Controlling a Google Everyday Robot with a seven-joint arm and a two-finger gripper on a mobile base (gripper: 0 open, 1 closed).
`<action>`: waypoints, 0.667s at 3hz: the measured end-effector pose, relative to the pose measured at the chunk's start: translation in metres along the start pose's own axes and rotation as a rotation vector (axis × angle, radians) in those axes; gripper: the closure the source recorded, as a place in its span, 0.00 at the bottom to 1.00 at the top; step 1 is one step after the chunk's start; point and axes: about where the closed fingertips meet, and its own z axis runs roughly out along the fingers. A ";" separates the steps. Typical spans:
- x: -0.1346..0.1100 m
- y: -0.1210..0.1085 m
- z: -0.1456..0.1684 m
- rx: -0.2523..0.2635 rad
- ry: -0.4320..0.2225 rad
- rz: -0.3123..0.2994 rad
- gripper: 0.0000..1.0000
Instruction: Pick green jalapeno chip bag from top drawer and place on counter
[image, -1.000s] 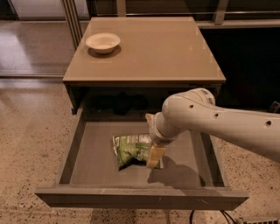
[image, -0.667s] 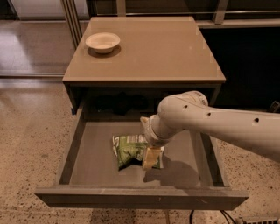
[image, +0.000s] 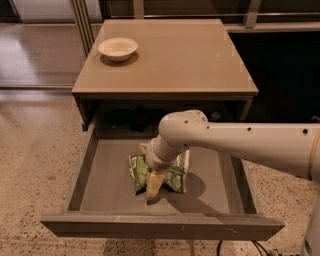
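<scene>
The green jalapeno chip bag (image: 174, 174) lies crumpled on the floor of the open top drawer (image: 105, 182), near its middle. My gripper (image: 149, 166) reaches down into the drawer from the right and sits right over the bag. It is open, with one tan fingertip (image: 154, 185) at the bag's near side and the other at its far side, so the bag lies between them. The arm hides the bag's middle. The tan counter (image: 180, 55) is the cabinet top behind the drawer.
A white bowl (image: 117, 48) stands on the counter's back left corner. The drawer's front panel (image: 160, 226) and low side walls ring the bag. Speckled floor lies to the left. A dark wall and rails stand behind and to the right.
My arm has swung left. The gripper has moved from the bag's right edge to directly over the bag. The bag has stayed in place.
</scene>
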 end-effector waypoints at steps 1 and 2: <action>0.000 0.001 0.004 -0.007 -0.003 -0.001 0.19; 0.000 0.001 0.004 -0.007 -0.003 -0.001 0.42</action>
